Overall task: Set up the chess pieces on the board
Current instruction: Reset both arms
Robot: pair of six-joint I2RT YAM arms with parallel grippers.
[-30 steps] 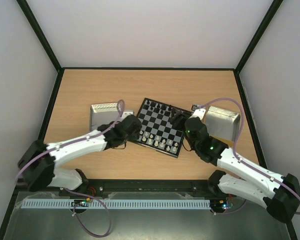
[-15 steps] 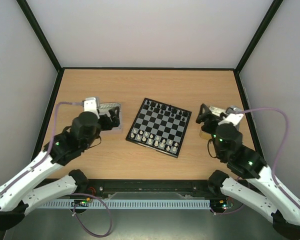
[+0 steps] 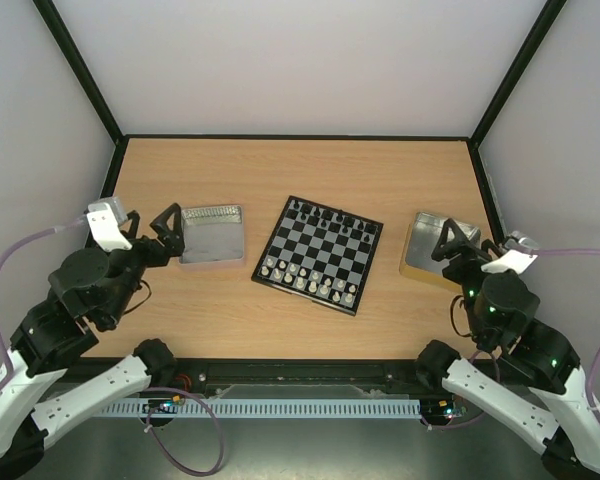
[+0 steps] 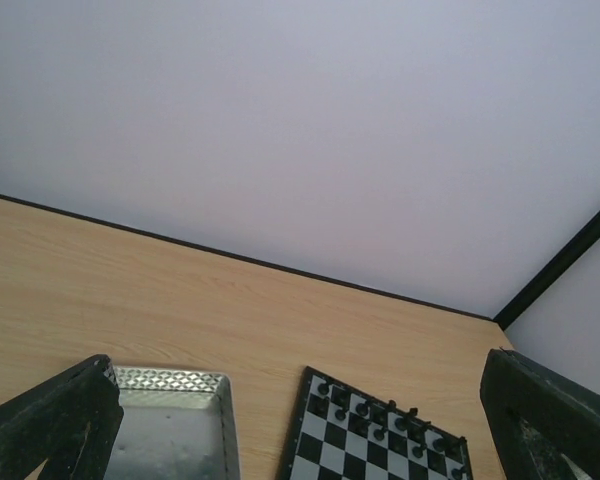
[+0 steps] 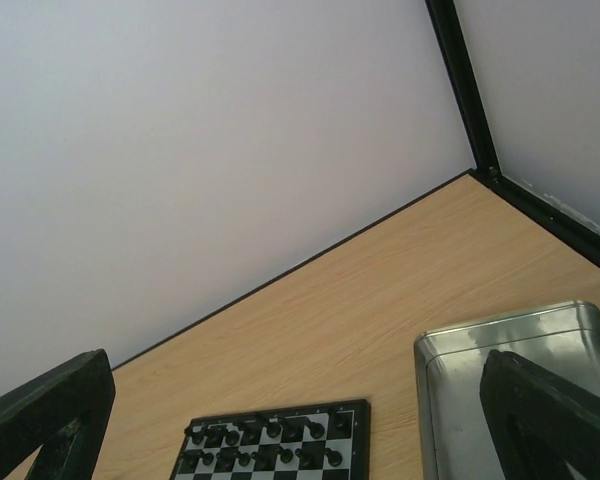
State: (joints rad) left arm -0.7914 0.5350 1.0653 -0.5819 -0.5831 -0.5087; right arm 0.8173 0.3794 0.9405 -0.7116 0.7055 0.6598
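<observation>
The left tool [image 3: 160, 232] is hovering above the near-left part of the desk [image 3: 310, 165], its jaws spread wide and carrying nothing. The right tool [image 3: 458, 245] is hanging the same way at the near right, also spread and carrying nothing. Just beyond the left tool a shiny metal tray [image 3: 212, 238] is lying flat, and a second metal tray [image 3: 430, 250] is sitting by the right tool; no figurine is showing in the visible part of either. Between the trays, well apart from both tools, the chessboard [image 3: 318, 255] is resting slightly turned on the desk. The black chess pieces [image 3: 325, 214] are lining its far edge and the cream-white chess pieces [image 3: 305, 282] are lining its near edge. They are too small to count or name one by one. The set-up is looking finished or nearly so, and the step in hand is probably a check of the ranks. Doing that well is calling for both arms staying high and clear of the board, since a low cable or finger sweeping across could be toppling a whole row. Any leaning or off-centre piece is wanting one slow, vertical pinch and nudge.
</observation>
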